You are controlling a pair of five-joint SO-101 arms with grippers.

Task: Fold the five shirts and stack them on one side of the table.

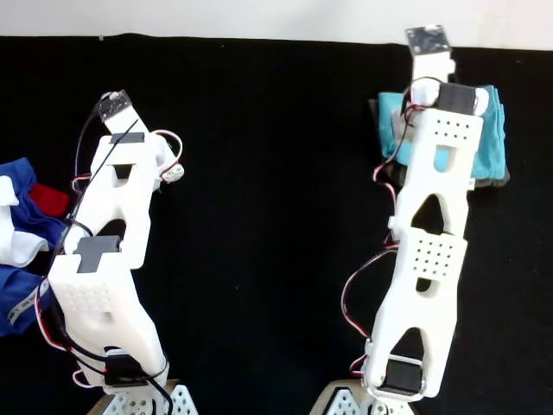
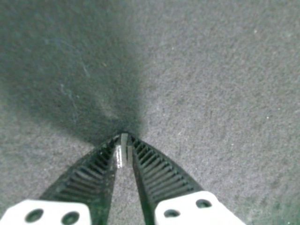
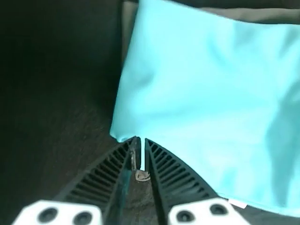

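Judged next step: open the left jaws, lift one shirt only by an edge, and spread it flat mid-table before folding. The unfolded shirts [image 1: 22,229], blue, white and red, lie heaped at the left edge of the tabletop [image 1: 276,173]. The left gripper [image 2: 124,140], jaws together and empty, rests on bare tabletop apart from that heap. The right gripper [image 3: 139,143], jaws all but together on a thin pinch of cloth, sits at the edge of the folded turquoise shirt [image 3: 211,108] near the far right corner.

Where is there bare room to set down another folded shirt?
The table strip between the left arm and right arm is bare, up to the far edge. Crowded: the left edge, with loose shirts, and far right, where the teal shirt lies under the right arm.
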